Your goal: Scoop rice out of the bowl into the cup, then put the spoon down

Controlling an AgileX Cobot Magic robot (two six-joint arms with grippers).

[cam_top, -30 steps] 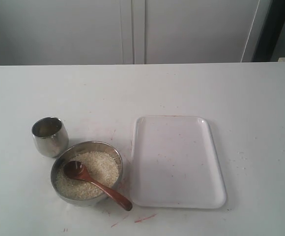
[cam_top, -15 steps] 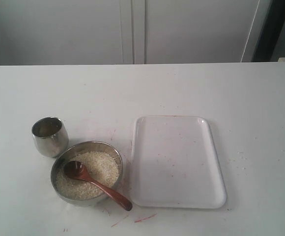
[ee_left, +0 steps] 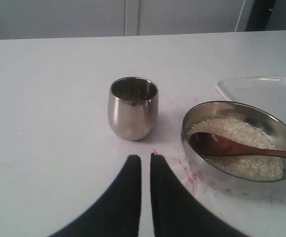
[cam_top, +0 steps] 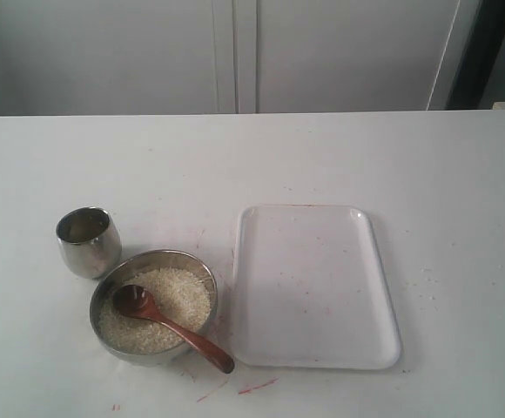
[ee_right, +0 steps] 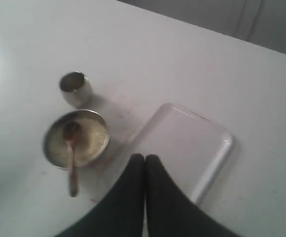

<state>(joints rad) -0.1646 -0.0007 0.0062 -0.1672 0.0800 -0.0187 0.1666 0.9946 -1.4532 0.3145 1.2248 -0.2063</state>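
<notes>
The steel bowl (cam_top: pixel 170 254) sits at the table's front left, filled with white rice (cam_top: pixel 178 292). The brown wooden spoon (cam_top: pixel 171 327) lies in it, scoop on the rice, handle over the front-right rim. The small steel cup (cam_top: pixel 88 241) stands upright just behind and left of the bowl. Neither gripper shows in the exterior view. In the left wrist view my left gripper (ee_left: pixel 145 157) is slightly open and empty, hovering short of the cup (ee_left: pixel 132 108) and bowl (ee_left: pixel 207 170). My right gripper (ee_right: pixel 144 157) is shut and empty, high above the bowl (ee_right: pixel 49 148) and the spoon (ee_right: pixel 72 163).
A white rectangular tray (cam_top: pixel 313 283) lies right of the bowl, almost touching it, with a few stray specks on it. Red marks stain the table near the bowl's front. White cabinet doors stand behind the table's far edge.
</notes>
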